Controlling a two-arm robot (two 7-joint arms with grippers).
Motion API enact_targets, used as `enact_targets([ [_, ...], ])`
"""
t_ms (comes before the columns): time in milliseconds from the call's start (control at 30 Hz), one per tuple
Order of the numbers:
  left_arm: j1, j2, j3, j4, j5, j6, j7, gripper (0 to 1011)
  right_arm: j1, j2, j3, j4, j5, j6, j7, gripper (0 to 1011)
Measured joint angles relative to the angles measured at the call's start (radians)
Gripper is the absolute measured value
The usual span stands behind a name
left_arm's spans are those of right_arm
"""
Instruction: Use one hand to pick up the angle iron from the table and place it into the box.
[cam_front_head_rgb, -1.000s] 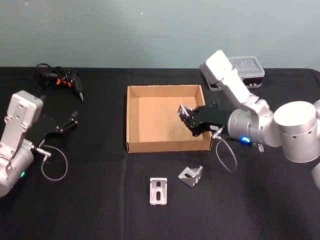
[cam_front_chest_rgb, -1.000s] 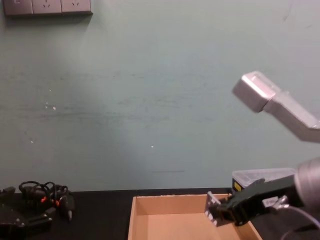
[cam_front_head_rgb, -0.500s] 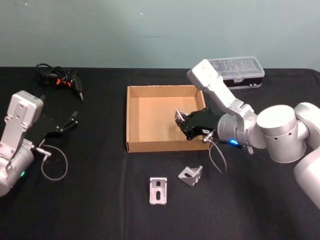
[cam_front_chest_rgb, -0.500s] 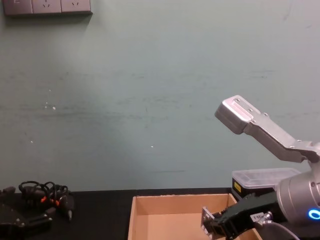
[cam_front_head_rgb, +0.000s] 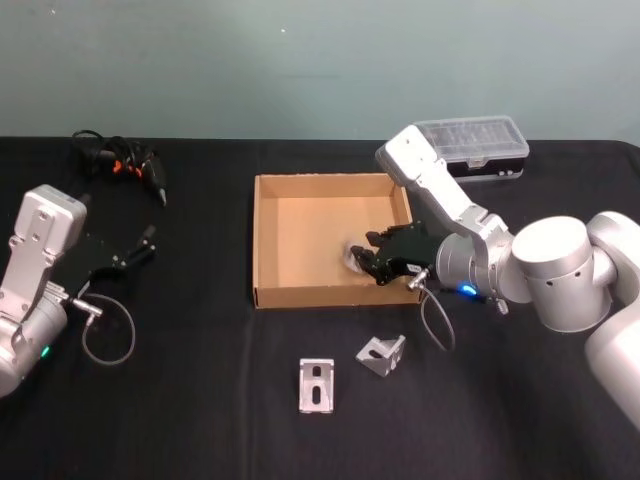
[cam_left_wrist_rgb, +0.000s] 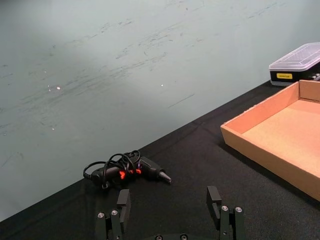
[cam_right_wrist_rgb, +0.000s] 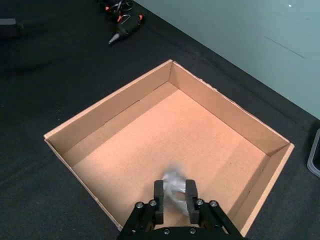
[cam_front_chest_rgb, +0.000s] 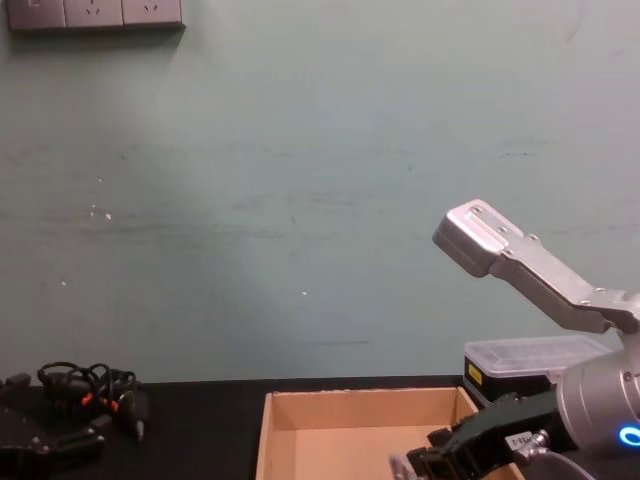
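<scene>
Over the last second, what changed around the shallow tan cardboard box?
The right gripper sank lower and slightly left over the tan cardboard box and appears to release its grey metal angle iron, blurred between open fingers. The left gripper and two loose angle irons on the black table stayed put.

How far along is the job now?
Done: one angle iron is off the table, over the box floor. In hand: it is blurred at the right pincer; gripped or dropped, unclear. Left: the flat bracket and the tilted bracket wait on the table. Left pincer is parked far left.
</scene>
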Motion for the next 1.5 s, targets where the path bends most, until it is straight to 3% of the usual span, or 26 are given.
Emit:
enact_targets([
  [600,0.000,0.000,0.000,0.000,0.000,0.000,0.000,1000,-0.065,0.007,0.085,-0.084,-0.002,-0.026,-0.011,802],
  [833,0.000,0.000,0.000,0.000,0.000,0.000,0.000,1000,-0.118,0.046,0.125,-0.169,0.025,-0.045,0.005,998],
  [1133,0.000,0.000,0.000,0.000,0.000,0.000,0.000,1000,-0.226,0.119,0.200,-0.308,0.095,-0.069,0.014,1003],
  [1233,0.000,0.000,0.000,0.000,0.000,0.000,0.000,1000,-0.287,0.153,0.238,-0.371,0.135,-0.076,0.013,1003],
  [1500,0.000,0.000,0.000,0.000,0.000,0.000,0.000,1000,-0.419,0.222,0.299,-0.491,0.208,-0.101,0.024,1003],
])
